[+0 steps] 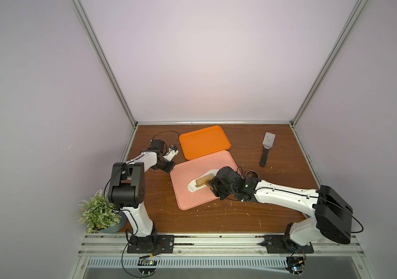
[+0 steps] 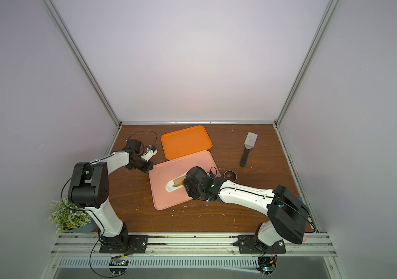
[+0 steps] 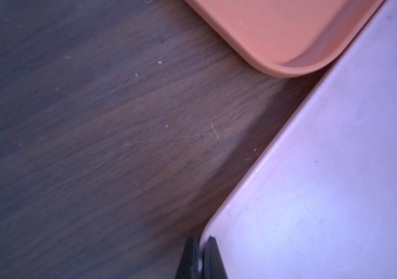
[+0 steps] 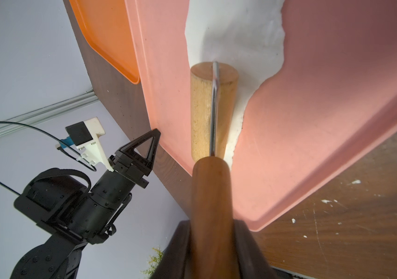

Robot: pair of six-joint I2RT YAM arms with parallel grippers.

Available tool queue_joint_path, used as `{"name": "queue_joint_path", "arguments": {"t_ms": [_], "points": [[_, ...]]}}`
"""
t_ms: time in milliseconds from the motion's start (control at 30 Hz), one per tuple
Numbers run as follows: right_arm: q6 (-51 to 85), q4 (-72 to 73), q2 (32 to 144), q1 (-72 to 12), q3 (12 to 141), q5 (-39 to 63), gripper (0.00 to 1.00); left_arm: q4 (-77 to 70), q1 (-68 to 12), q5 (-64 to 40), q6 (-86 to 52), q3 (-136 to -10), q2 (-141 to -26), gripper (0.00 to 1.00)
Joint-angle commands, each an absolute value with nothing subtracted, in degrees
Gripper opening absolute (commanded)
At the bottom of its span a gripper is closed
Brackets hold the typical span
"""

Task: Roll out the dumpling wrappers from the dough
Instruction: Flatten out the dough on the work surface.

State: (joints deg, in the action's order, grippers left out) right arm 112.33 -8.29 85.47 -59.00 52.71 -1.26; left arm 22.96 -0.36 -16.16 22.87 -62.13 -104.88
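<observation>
Roller (image 4: 213, 108) on dough (image 4: 233, 31); right gripper (image 4: 213, 244) clamps handle (image 4: 210, 205); spatula (image 1: 268, 140) mark illegible.

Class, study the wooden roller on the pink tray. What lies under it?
Under the roller lies a white dough sheet, showing on both sides of it, on the pink tray. The strip of dough directly beneath the roller is covered and cannot be seen.

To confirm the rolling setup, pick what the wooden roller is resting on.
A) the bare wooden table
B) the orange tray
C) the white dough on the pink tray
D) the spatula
C: the wooden roller, gripped at its handle by the right pincer, lies across the white dough, which is spread on the pink tray.
</observation>
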Motion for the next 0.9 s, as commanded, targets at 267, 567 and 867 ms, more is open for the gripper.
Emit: {"name": "queue_joint_path", "arguments": {"t_ms": [267, 567, 867], "points": [[120.0, -34.0, 82.7, -61.4, 42.6, 6.9, 0.00, 24.1, -0.3, -8.4, 21.9, -57.8, -111.8, 0.00], [117.4, -38.3, 81.6, -61.6, 45.0, 5.7, 0.00, 24.1, -0.3, -8.4, 21.9, -57.8, -111.7, 0.00], [109.0, -34.3, 82.0, -60.8, 60.2, -5.1, 0.00, 24.3, -0.3, -8.8, 22.0, -57.9, -111.7, 0.00]]}}
